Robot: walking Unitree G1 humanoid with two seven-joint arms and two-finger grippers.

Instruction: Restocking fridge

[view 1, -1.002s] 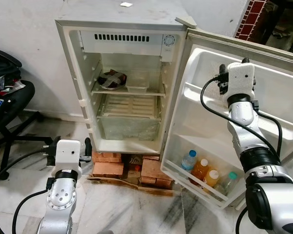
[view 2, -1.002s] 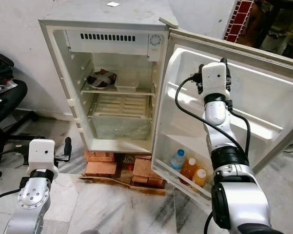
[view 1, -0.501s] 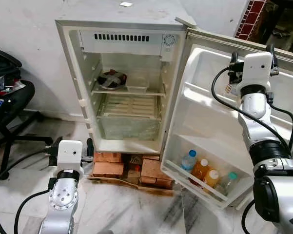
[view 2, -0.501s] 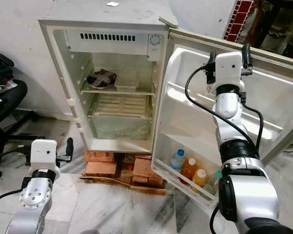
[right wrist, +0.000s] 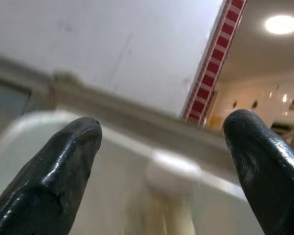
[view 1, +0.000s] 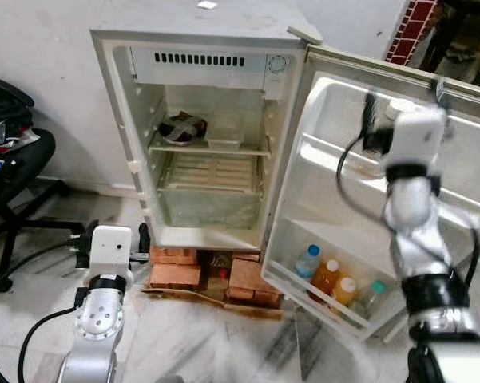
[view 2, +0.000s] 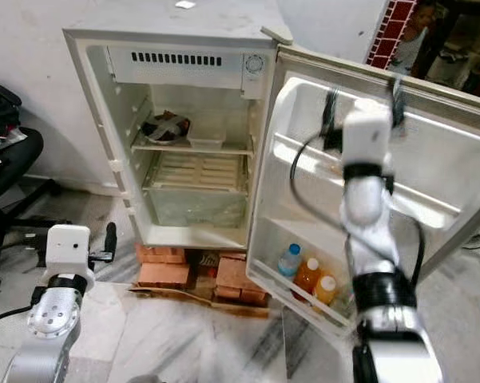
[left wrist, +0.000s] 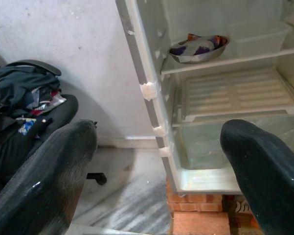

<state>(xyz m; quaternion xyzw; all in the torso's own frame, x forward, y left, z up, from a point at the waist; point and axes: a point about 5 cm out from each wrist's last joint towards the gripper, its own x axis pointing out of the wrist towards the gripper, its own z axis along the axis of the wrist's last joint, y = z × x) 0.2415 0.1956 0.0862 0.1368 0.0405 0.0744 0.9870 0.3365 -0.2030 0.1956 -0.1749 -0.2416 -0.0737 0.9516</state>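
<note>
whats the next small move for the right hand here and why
Probably draw the right hand back from the bottle in the door's top shelf. It is raised by the fridge door top with fingers open and the bottle in front of them, while the inner shelves hold little.

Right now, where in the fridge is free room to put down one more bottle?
The lower shelf is bare. The upper shelf is free beside the clear box and bowl. The bottom door rack is crowded with bottles.
</note>
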